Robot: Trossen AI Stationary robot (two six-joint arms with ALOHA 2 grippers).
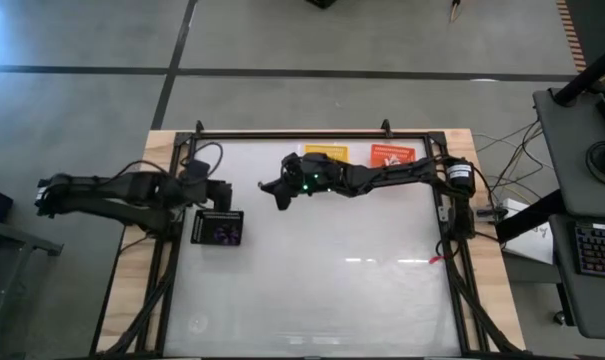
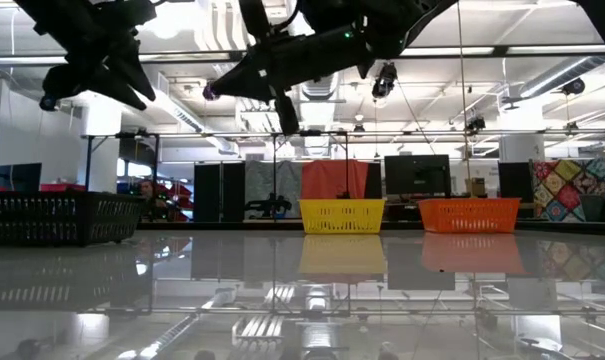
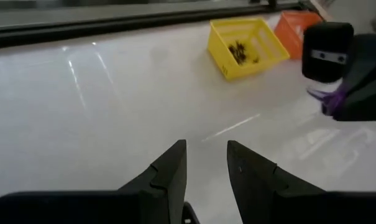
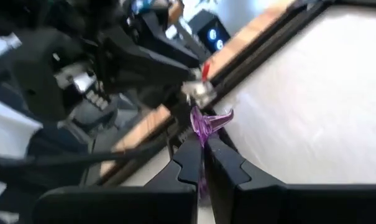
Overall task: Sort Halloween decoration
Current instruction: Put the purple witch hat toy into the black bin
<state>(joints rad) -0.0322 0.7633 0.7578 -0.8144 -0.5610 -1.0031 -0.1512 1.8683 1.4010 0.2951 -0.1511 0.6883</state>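
From above, the glossy white table (image 1: 312, 270) sits in a black frame on pale wood. The left gripper (image 1: 219, 190) hangs at the left edge, just beyond a black mesh basket (image 1: 218, 228) with purple bits inside. The right gripper (image 1: 278, 192) reaches across the far middle, past a yellow basket (image 1: 325, 153) and an orange basket (image 1: 391, 153) at the far edge; white marks on the orange one cannot be read.

At table height, both arms hang high above the mirror-like surface. The yellow and orange mesh baskets stand side by side at the far edge, and the black one at the left.

The left wrist view shows its smooth dark wedge fingers (image 3: 169, 171) narrowly parted, holding nothing; dark trinkets (image 3: 240, 51) lie in the yellow basket.

The right wrist view shows its fingers (image 4: 228, 165) pinched on a translucent purple decoration (image 4: 206, 126) with spiky tips.
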